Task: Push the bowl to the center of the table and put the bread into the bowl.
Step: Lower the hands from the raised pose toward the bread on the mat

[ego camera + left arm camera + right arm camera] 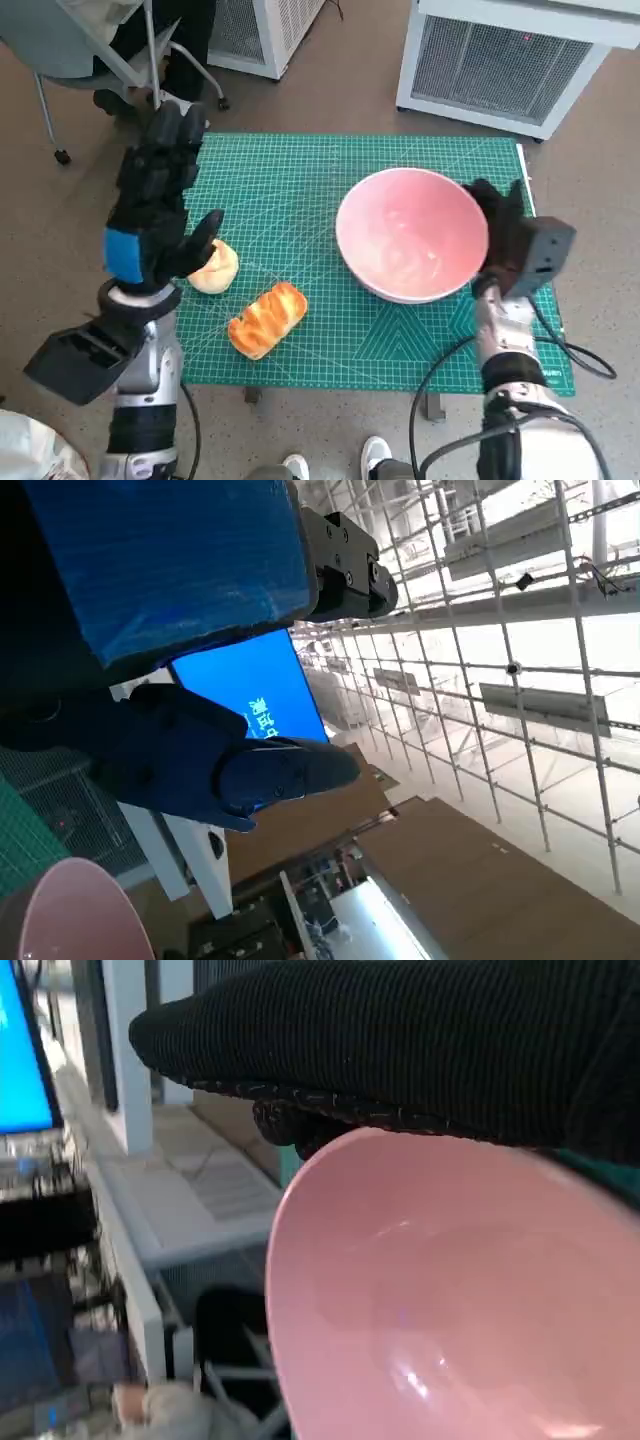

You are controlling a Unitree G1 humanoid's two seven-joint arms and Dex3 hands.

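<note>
A pink bowl [412,235] stands empty on the right half of the green cutting mat [300,180]. My right hand [500,232] in its black glove presses flat against the bowl's right rim; in the right wrist view the bowl [450,1310] fills the picture under the glove [420,1040]. Two breads lie at the mat's front left: a golden ridged loaf [266,318] and a pale round bun [215,268]. My left hand [160,205] hovers above the mat's left edge, fingers spread, holding nothing, thumb high above the bun. The left wrist view shows the left hand [200,750] and the bowl's rim [70,910].
White grilled cabinets [505,60] stand behind the table. An office chair [100,50] with a person's dark legs is at the back left. Shoes [380,455] show at the table's front edge. A black cable [570,350] trails by my right forearm.
</note>
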